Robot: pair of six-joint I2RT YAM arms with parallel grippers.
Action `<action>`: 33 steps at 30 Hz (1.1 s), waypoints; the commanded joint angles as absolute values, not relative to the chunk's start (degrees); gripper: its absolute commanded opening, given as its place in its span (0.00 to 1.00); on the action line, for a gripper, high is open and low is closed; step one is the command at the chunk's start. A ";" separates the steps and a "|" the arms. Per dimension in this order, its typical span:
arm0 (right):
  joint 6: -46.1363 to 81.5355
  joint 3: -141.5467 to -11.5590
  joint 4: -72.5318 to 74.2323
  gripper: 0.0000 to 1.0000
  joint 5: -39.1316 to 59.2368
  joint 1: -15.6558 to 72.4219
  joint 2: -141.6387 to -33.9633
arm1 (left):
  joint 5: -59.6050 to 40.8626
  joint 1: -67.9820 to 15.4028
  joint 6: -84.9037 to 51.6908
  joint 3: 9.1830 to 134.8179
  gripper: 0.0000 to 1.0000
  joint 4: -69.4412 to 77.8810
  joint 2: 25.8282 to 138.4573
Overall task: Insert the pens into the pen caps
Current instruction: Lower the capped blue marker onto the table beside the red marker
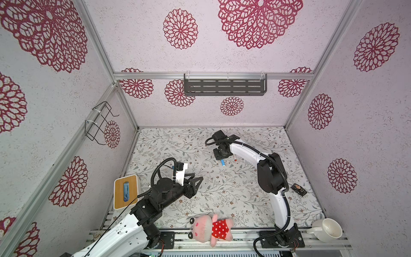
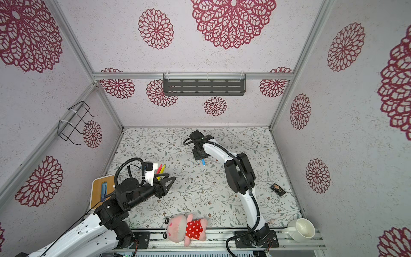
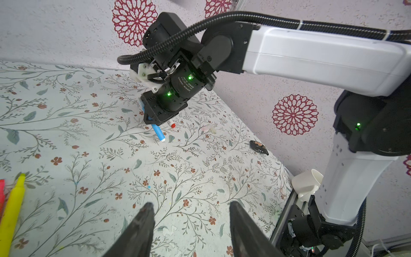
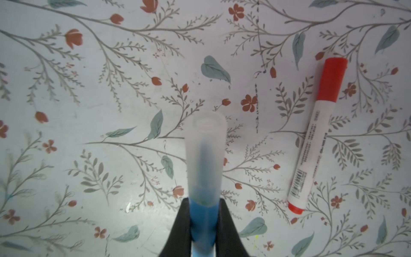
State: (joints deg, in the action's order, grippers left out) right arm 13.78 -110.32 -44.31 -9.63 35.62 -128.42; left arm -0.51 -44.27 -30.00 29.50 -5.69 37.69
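My right gripper [image 4: 203, 201] is shut on the blue pen [image 4: 203, 222], holding it just above the floral mat toward the back. A frosted clear pen cap [image 4: 204, 153] covers the pen's front end. In both top views the blue pen [image 1: 222, 162] [image 2: 203, 162] pokes out below that gripper. Beside it lies a white-barrelled pen [image 4: 318, 138] with a red cap [image 4: 332, 77] fitted. A yellow pen [image 3: 13, 211] and a pink-red pen [image 3: 1, 191] lie together at the left. My left gripper [image 3: 191, 205] hovers open and empty over the mat near them.
A small pale stubby piece [image 3: 210, 128] lies on the mat past the white pen. A plush pig [image 1: 209, 227] lies at the front edge, a white mug [image 1: 327, 230] front right, a small black object [image 1: 299, 189] right, and a wood-topped box [image 1: 125, 191] left.
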 commanded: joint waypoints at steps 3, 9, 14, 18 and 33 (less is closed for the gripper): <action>12.23 -115.04 -49.86 0.05 -13.05 34.38 -131.22 | 0.47 -44.51 -29.71 28.48 0.56 -6.98 36.26; 12.52 -116.15 -49.96 0.05 -14.21 33.19 -133.06 | 0.99 -44.49 -29.51 28.22 0.56 -7.46 35.33; 12.76 -118.13 -51.00 0.06 -15.82 32.01 -135.06 | 0.96 -44.57 -29.60 28.30 0.56 -7.47 35.05; 12.83 -119.65 -51.73 0.07 -16.16 31.04 -136.47 | 0.81 -44.50 -29.45 28.46 0.56 -7.54 35.06; 13.11 -124.26 -51.41 0.11 -19.30 28.81 -139.89 | 0.14 -44.57 -30.54 28.30 0.57 -7.91 34.41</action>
